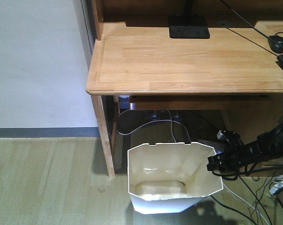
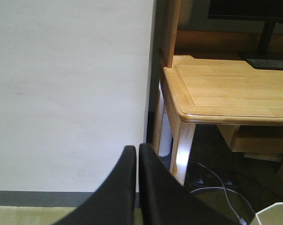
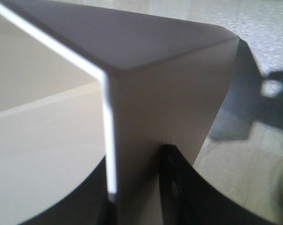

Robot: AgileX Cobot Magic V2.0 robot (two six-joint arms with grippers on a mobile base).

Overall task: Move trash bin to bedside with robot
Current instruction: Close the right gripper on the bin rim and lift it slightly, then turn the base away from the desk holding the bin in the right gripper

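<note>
Exterior front-facing view: you see the white plastic trash bin with faceted, tapering sides and a notched rim [image 1: 155, 161] standing on the pale wood-plank floor [image 1: 48, 178] at lower centre. It sits just in front of the light wooden desk [image 1: 188, 61], beside the desk's left leg. Its cream inside faces you. The thin black jointed right arm [image 1: 268, 143] comes in from the right edge, and the right gripper [image 1: 215, 161] meets the bin's right rim. A flat black stand base [image 1: 188, 26] rests on the desktop at top centre. Pale cables [image 1: 155, 123] hang in the shadow under the desk. The white wall [image 1: 38, 61] with its grey skirting strip [image 1: 38, 132] fills the left side.

Left wrist-mounted view: your left gripper [image 2: 136, 154] rises from the bottom centre, its two black fingers pressed together with only a hairline between them and nothing held. Behind it are the white wall [image 2: 66, 93] and the desk's rounded corner [image 2: 230, 89]. A small piece of the trash bin's rim [image 2: 272, 214] shows in the lower right corner.

Right wrist-mounted view: the trash bin's corner [image 2: 272, 214] fills your frame at close range [image 3: 155, 93]. The right gripper [image 3: 132, 204] is clamped on the bin wall, with one black finger [image 3: 179, 197] outside and a dark finger shape on the cream inner side at lower left. Floor [image 3: 254, 154] shows at right.
</note>
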